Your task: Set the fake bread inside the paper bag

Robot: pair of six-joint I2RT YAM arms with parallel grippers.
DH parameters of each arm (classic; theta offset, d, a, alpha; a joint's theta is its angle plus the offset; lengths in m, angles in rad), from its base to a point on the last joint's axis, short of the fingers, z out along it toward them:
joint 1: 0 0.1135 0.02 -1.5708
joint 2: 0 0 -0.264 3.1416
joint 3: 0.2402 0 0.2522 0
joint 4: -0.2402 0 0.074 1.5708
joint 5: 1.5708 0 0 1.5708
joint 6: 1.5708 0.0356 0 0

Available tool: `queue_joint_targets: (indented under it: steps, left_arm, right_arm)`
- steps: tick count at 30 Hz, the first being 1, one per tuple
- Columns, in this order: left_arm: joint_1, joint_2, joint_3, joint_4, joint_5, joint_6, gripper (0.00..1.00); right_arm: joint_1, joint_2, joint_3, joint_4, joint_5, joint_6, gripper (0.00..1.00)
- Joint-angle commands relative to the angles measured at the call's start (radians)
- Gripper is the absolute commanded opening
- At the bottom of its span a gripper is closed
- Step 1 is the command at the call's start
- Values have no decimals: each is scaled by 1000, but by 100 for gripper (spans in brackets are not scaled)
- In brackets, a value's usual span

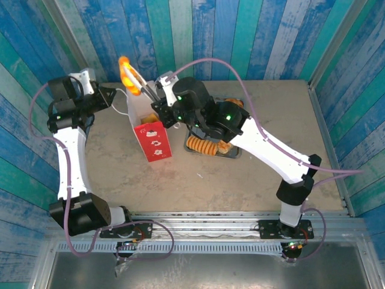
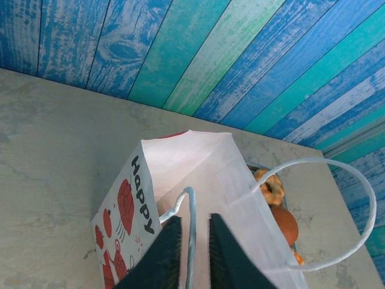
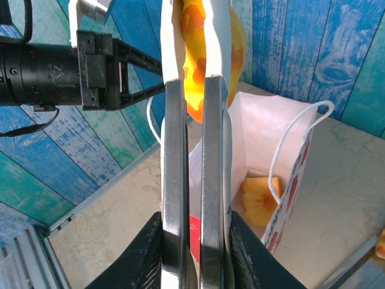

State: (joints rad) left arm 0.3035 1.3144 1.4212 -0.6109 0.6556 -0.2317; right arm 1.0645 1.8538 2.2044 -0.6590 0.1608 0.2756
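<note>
Left gripper point(image 2: 194, 219) pinches cord handle point(image 2: 188, 194), likely steadying paper bag point(image 1: 151, 137). Right gripper point(image 1: 135, 84) clamps tongs holding fake bread point(image 1: 125, 67) at bag's 11 o'clock, ready to drop. 1 piece point(image 3: 262, 196) inside; tray point(image 1: 234, 154) at 3 o'clock.

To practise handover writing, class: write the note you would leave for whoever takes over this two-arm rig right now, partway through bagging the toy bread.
Left tool: nearly closed around the bag's cord handle; a firm pinch is not confirmed.
Right tool: shut on tongs holding a yellow-orange bread piece, held above the open paper bag.
Done: one piece lies inside the bag.
Left: release the held piece into the bag, then move the pastries from the grey tray beside it.
</note>
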Motion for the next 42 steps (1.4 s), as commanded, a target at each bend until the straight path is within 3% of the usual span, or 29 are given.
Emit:
queue_joint_targets:
  steps: [1,11,27,42]
  left_arm:
    - [-2,3,-12,14,-14,20,13]
    - [-2,-28,-27,11,-71,32,0]
    - [-1,-48,-45,0,-96,60,0]
    - [-1,-53,-50,7,-67,58,0]
  right_arm:
    - [9,41,64,-6,24,13,17]
    - [8,143,109,-101,81,15,18]
    - [-28,192,83,-196,85,46,21]
    - [-49,187,45,-207,70,63,36]
